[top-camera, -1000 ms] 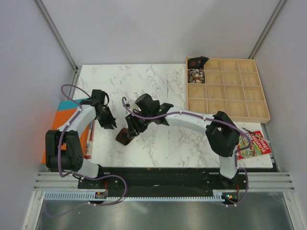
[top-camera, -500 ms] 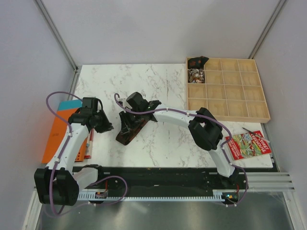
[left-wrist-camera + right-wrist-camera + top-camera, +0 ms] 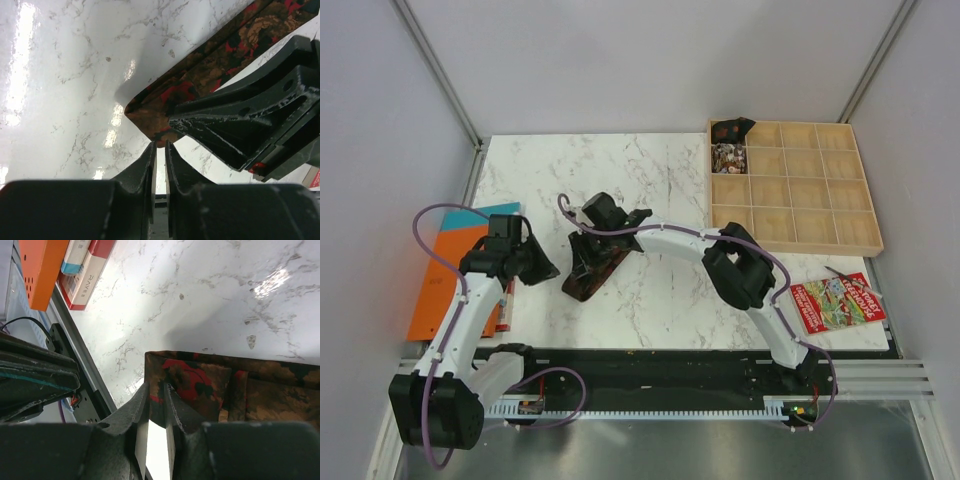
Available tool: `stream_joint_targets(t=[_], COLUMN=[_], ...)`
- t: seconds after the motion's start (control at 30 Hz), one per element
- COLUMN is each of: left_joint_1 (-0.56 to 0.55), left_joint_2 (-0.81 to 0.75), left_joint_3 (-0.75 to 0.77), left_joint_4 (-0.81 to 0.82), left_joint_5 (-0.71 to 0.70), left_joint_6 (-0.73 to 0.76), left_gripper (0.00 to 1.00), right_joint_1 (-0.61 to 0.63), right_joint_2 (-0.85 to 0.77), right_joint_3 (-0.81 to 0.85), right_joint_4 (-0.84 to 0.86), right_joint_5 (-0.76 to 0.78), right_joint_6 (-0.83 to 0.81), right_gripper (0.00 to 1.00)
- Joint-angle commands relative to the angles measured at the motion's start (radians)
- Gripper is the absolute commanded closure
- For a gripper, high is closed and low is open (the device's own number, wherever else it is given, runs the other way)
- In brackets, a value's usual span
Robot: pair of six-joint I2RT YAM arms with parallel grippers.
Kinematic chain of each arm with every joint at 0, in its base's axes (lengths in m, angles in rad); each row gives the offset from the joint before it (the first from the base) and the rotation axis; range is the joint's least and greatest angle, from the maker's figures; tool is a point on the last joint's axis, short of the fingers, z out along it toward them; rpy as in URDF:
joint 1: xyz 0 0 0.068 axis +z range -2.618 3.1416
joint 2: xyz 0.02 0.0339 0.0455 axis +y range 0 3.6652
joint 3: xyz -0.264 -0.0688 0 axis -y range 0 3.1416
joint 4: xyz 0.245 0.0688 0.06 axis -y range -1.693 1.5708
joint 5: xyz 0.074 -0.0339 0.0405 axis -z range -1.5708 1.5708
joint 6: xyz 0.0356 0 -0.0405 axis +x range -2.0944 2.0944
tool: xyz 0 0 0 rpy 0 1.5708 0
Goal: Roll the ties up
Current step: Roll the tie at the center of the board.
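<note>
The dark brown tie point(image 3: 592, 277) with a red pattern lies folded on the marble table point(image 3: 650, 170), left of centre. My right gripper point(image 3: 586, 258) is down on it and part open at its folded edge; the right wrist view shows fabric point(image 3: 210, 380) just beyond the narrow fingertips of that gripper point(image 3: 155, 387). My left gripper point(image 3: 537, 266) is shut and empty just left of the tie. In the left wrist view that gripper point(image 3: 159, 146) stops just short of the tie's pointed end point(image 3: 160, 117), with the right gripper's fingers point(image 3: 240, 125) beside it.
A wooden compartment tray point(image 3: 795, 190) stands at the back right, with rolled ties point(image 3: 728, 157) in its left cells. An orange book point(image 3: 440, 280) and a red-and-white box point(image 3: 505, 305) lie at the table's left edge. A magazine point(image 3: 835, 303) lies at the right.
My right gripper has shifted left and away, and the tie still lies folded in the same place. My left arm has drawn back toward the near left.
</note>
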Motion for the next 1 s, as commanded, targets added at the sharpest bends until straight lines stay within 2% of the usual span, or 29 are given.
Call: stream_joint_targets(t=[0.0,0.23,0.37,0.57,0.97], left_joint_1=[-0.005,-0.025,-0.048,-0.088,-0.111], left_joint_2=[-0.021,-0.034,-0.038,-0.026,0.006], left_joint_3=[-0.005,-0.019,-0.042,-0.085,-0.204], left_joint_4=[0.028,0.041,0.069,0.11,0.262], left_joint_5=[0.024,0.017,0.015,0.009,0.0], left_joint_6=[-0.031,-0.042,-0.059,-0.094,-0.181], left_gripper=[0.83,0.84,0.76,0.53,0.44], right_joint_1=[-0.023,-0.042,-0.048,-0.057,-0.085], right_joint_2=[-0.005,-0.008,-0.016,-0.02,-0.033], right_joint_3=[-0.005,-0.066,-0.104,-0.146,-0.224], right_joint_4=[0.034,0.065,0.088,0.113,0.165], right_joint_5=[-0.015,-0.018,-0.023,-0.024,-0.043], right_joint_6=[0.008,0.008,0.014,0.014,0.021], right_gripper=[0.75,0.76,0.77,0.78,0.78])
